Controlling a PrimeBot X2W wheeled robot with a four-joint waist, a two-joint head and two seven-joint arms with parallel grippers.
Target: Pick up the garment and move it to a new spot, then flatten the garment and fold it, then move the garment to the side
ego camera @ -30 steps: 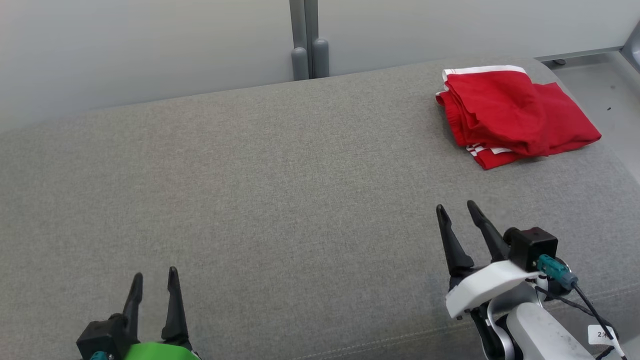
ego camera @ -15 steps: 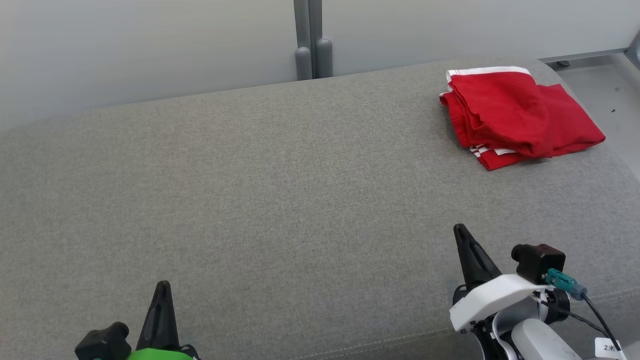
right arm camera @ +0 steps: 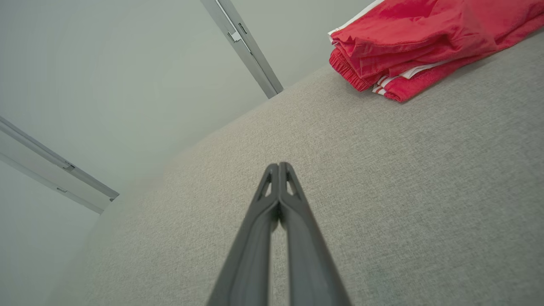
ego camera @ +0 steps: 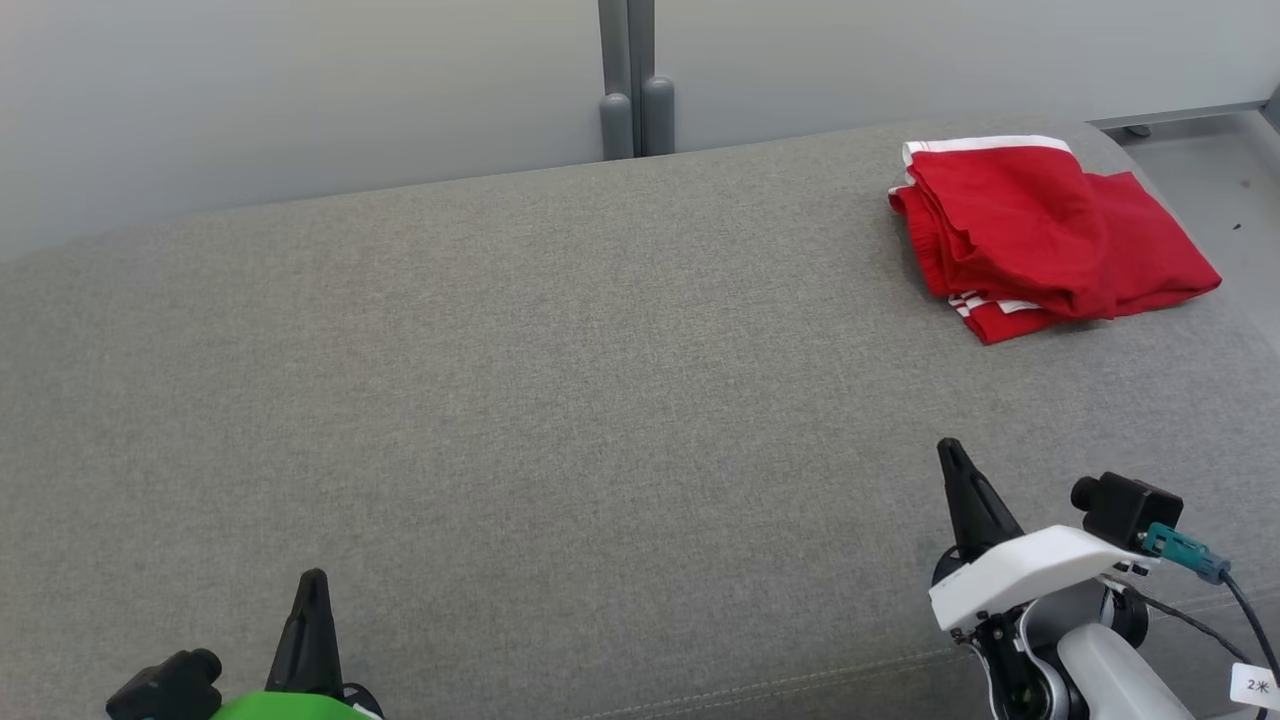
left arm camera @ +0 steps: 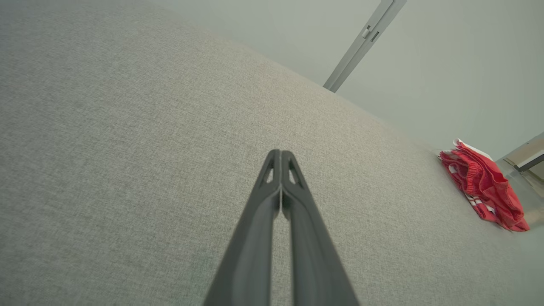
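Both grippers have closed since a second ago: left gripper (ego camera: 312,578) and right gripper (ego camera: 948,447) are clenched on nothing. The garment (ego camera: 1040,235) lies folded at the far right corner of the counter (ego camera: 560,400), well apart from both. It looks soft, light and likely floppy; pinch its thick near edge.

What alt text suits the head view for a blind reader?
A folded red garment with white stripes lies at the far right of a grey fabric cushion. The dark left gripper and right gripper sit shut and empty near the bottom edge.
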